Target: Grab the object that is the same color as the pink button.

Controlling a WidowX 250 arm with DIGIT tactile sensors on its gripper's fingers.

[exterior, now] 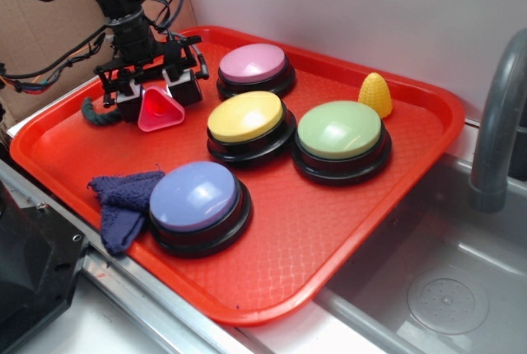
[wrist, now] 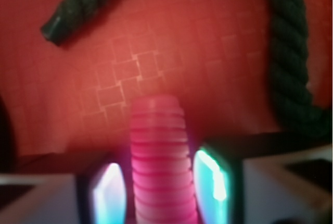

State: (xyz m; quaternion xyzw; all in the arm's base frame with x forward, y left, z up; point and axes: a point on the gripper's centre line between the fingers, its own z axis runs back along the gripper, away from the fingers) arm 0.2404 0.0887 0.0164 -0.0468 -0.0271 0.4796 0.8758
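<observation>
The object (exterior: 158,109), a small coral-pink funnel piece, lies at the tray's back left with its rounded-triangular rim facing the front. My gripper (exterior: 156,95) reaches down over it, a finger on each side. In the wrist view its ridged pink spout (wrist: 158,151) fills the gap in my gripper (wrist: 161,187), and both pads sit against its sides, so the gripper is shut on it. The pink button (exterior: 253,66), pale pink on a black base, stands just to the right of the gripper.
Everything sits on a red tray (exterior: 329,230). A dark green rope (exterior: 97,113) (wrist: 291,62) curls beside and behind the gripper. Yellow (exterior: 247,118), green (exterior: 339,132) and lavender-blue (exterior: 198,197) buttons, a blue cloth (exterior: 122,197) and a yellow corn toy (exterior: 375,95) are also there. A sink (exterior: 445,288) lies to the right.
</observation>
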